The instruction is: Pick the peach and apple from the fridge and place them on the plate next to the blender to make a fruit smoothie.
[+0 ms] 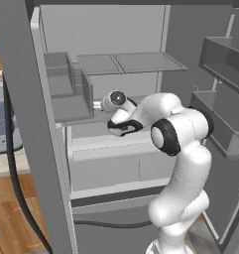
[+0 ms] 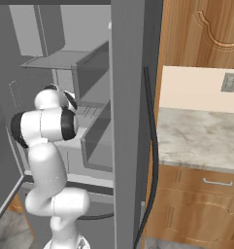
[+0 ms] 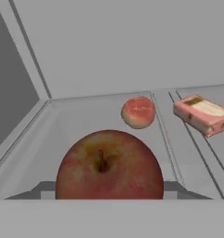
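No readable writing shows on anything; the pinkish-tan block (image 3: 202, 114) at the right edge of the hand view carries a pale panel too blurred to read. The apple (image 3: 108, 165) sits low and centre in that view, its bottom cut off. The peach (image 3: 138, 112) lies behind it on the fridge (image 1: 141, 62) shelf. The gripper's fingertips are hidden, so I cannot tell whether the jaws grip the apple.
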Robot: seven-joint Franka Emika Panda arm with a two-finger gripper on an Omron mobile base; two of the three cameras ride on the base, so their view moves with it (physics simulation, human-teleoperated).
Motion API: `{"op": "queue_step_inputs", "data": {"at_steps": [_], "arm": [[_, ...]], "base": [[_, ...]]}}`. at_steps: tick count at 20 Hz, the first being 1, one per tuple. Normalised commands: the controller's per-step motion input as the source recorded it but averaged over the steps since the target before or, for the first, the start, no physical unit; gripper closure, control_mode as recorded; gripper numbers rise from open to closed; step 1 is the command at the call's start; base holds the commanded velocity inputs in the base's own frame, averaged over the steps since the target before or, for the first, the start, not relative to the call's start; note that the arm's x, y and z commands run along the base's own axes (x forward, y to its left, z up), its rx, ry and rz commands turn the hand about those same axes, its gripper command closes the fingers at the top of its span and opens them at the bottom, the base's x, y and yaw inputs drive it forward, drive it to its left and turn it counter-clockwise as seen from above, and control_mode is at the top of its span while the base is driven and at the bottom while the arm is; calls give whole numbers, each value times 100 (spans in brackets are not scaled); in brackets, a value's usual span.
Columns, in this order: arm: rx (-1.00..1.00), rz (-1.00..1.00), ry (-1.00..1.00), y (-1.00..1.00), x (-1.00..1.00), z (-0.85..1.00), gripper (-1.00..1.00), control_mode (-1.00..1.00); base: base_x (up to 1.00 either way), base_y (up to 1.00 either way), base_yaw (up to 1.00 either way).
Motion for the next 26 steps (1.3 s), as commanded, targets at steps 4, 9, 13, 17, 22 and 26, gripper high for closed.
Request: {"op": "queue_step_inputs", "data": {"at_steps": [4, 9, 13, 17, 22, 26], "arm": [[0, 0, -12, 0, -100, 100, 100, -100], [0, -1, 0, 0, -100, 100, 100, -100], [1, 0, 7, -5, -100, 100, 100, -100], [1, 0, 22, -7, -100, 100, 100, -100], [0, 0, 32, -12, -100, 100, 100, -100], [0, 0, 41, -7, -97, 100, 100, -100]], "base": [[0, 0, 0], [0, 0, 0], [0, 0, 0], [0, 0, 0], [0, 0, 0], [0, 0, 0]]}}
